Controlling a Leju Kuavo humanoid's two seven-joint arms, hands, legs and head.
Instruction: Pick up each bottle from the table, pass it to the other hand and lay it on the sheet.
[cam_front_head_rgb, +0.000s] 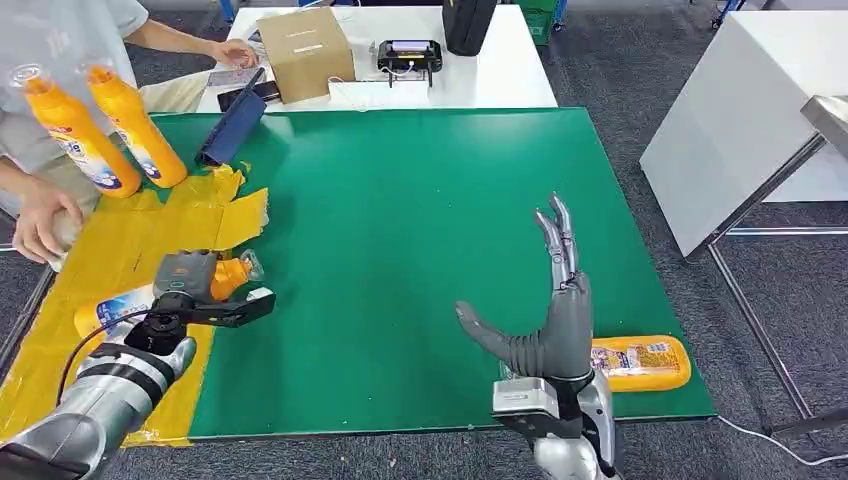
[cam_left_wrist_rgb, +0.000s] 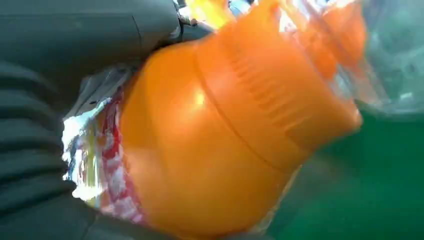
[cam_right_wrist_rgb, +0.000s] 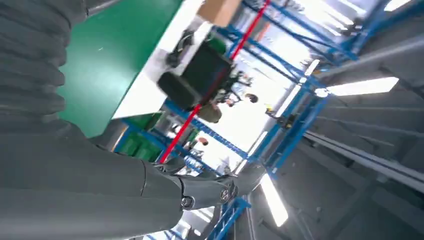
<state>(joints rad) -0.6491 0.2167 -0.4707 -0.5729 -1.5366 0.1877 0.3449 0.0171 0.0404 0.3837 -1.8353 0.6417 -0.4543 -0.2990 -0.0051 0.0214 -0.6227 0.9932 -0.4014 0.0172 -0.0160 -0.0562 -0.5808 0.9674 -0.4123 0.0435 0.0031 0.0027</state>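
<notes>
orange plastic bottle (cam_front_head_rgb: 130, 305) lies on its side on the yellow sheet (cam_front_head_rgb: 120, 250) at the left part of the desk (cam_front_head_rgb: 400, 230), grasped by the left hand (cam_front_head_rgb: 205, 290). its body carries a white and blue label; the cap end points toward the green surface. in the left wrist view the bottle (cam_left_wrist_rgb: 215, 145) shows a ribbed orange cap and a label with red and white print, too blurred to read. the left hand (cam_left_wrist_rgb: 60, 125) is wrapped around it.

second orange bottle (cam_front_head_rgb: 640, 362) lies on its side at the near right edge of the desk, just beside the right hand (cam_front_head_rgb: 550, 320). its label bears red print on yellow, not legible. the right hand is released, fingers straight and close together, pointing up, thumb out to the side, holding nothing; it is raised above the green surface and not touching the bottle. in the right wrist view the right hand (cam_right_wrist_rgb: 100, 170) shows as grey cover and dark fingers against the ceiling.

two further orange bottles (cam_front_head_rgb: 105, 130) stand upright on the far left corner of the sheet; labels white and blue, writing too small to read.

desk surface is a green mat, with the crumpled yellow sheet over its left side. a dark blue folded item (cam_front_head_rgb: 232, 128) rests at the far left of the mat. beyond stands a white table (cam_front_head_rgb: 490, 70) with a cardboard box (cam_front_head_rgb: 305, 52), a black device (cam_front_head_rgb: 410, 57) and a black case (cam_front_head_rgb: 468, 22). floor is grey carpet (cam_front_head_rgb: 620, 90); a white bench (cam_front_head_rgb: 740, 120) stands to the right. blue racking and strip lights appear overhead in the right wrist view.
</notes>
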